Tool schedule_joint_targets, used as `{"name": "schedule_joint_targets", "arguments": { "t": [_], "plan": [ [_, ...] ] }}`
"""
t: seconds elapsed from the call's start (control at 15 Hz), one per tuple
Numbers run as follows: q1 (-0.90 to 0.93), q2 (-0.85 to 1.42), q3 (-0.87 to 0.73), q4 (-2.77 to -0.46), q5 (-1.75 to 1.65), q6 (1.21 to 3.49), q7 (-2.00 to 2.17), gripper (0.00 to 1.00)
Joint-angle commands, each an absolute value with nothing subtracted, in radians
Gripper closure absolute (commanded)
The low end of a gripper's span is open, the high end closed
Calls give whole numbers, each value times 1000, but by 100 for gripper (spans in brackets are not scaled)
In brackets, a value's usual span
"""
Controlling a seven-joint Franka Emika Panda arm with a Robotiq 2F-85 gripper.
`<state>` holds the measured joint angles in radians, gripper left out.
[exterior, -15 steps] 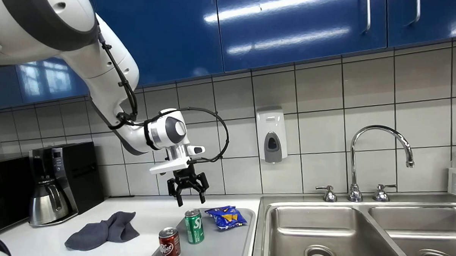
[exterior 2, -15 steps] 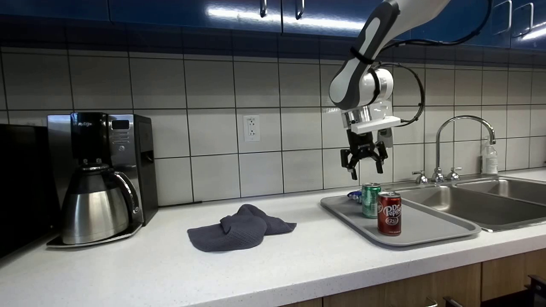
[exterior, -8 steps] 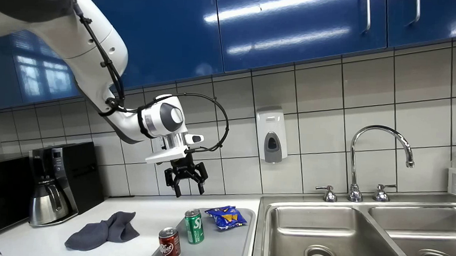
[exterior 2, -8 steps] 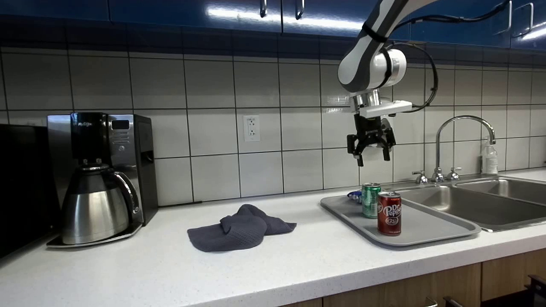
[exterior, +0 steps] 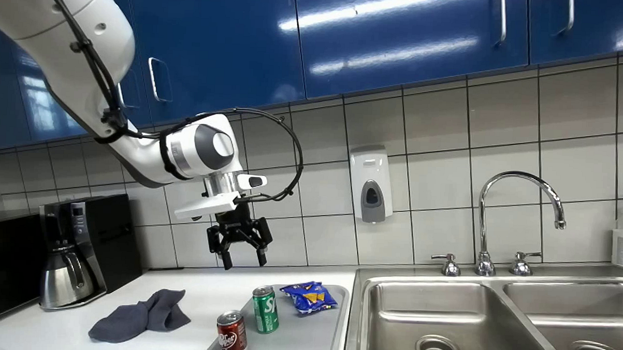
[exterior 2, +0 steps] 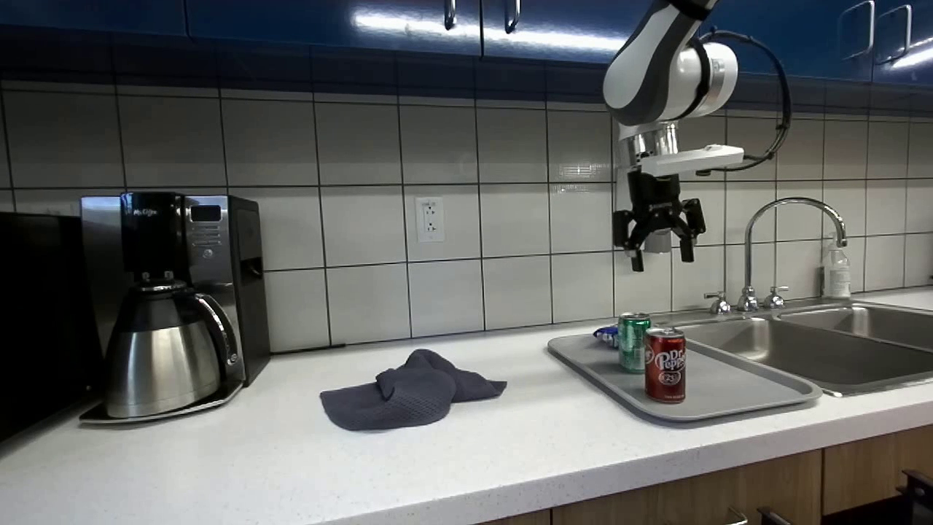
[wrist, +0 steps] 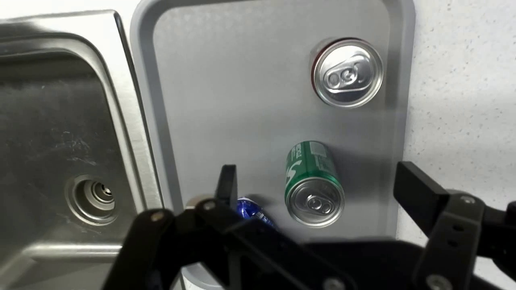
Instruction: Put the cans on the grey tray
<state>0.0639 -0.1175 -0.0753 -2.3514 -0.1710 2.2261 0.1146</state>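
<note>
On the grey tray, toward the side away from the steel sink, the red Dr Pepper can and the green can both stand upright, near each other, with bare tray showing between them in the wrist view; a crinkled blue packet lies on the same tray, near the green can; higher up, apart from both cans, hangs the gripper, released, its two fingers parted wide and pointing down; seen from the wrist, the green can shows in the gap between those fingers, below them, while the red can appears beyond their tips; the tray rests on a white counter, beside the sink and its arched faucet; well apart from the tray, a dark grey cloth lies rumpled on the counter, and past it stands the coffee maker, its carafe resting on the base; behind runs a tiled wall, blue cabinets above it.
</note>
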Motion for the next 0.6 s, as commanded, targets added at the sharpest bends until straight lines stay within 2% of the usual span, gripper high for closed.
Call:
{"name": "schedule_joint_targets", "arguments": {
  "t": [0.0, 0.27, 0.4, 0.47, 0.53],
  "plan": [
    [30, -305, -40, -2484, -167, 2177, 138, 0],
    [17, -436, -21, -2563, -170, 2116, 158, 0],
    [11, -478, -4, -2578, -165, 2017, 171, 0],
    [14, -403, -16, -2537, -159, 2086, 137, 0],
    [12, -426, -11, -2549, -159, 2055, 140, 0]
  ]
}}
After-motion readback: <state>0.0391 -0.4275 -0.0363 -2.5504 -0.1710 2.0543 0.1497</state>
